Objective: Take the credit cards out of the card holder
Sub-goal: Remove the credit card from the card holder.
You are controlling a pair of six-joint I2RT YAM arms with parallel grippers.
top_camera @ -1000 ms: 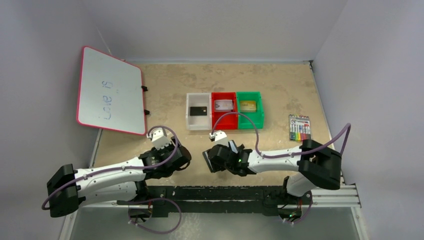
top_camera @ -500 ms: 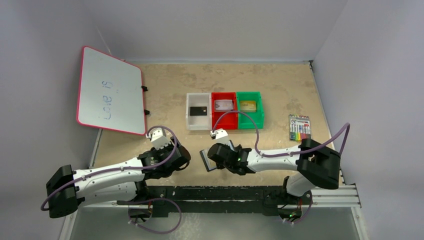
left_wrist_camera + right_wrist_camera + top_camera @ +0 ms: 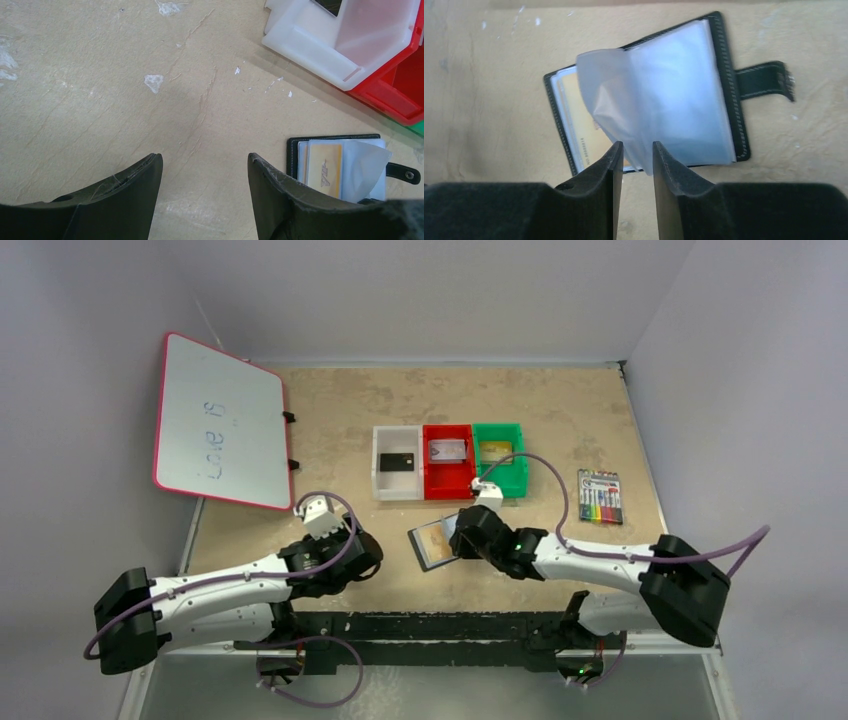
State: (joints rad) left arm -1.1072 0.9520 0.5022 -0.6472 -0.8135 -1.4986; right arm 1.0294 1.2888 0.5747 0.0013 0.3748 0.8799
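Note:
The card holder lies open on the table, black with clear sleeves, its strap tab pointing right. A gold-tan card shows in its left page. One clear sleeve stands up, and its corner reaches between the tips of my right gripper, which is open by a narrow gap at the holder's near edge. My left gripper is open over bare table, with the card holder just to its right. A black card, a silver card and a gold card lie in the bins.
The white bin, red bin and green bin stand in a row behind the holder. A pack of markers lies at the right. A whiteboard leans at the far left.
My right arm has swung right and away from the near edge. The card holder, earlier mostly hidden under that gripper, now shows more clearly. The left arm has not moved.

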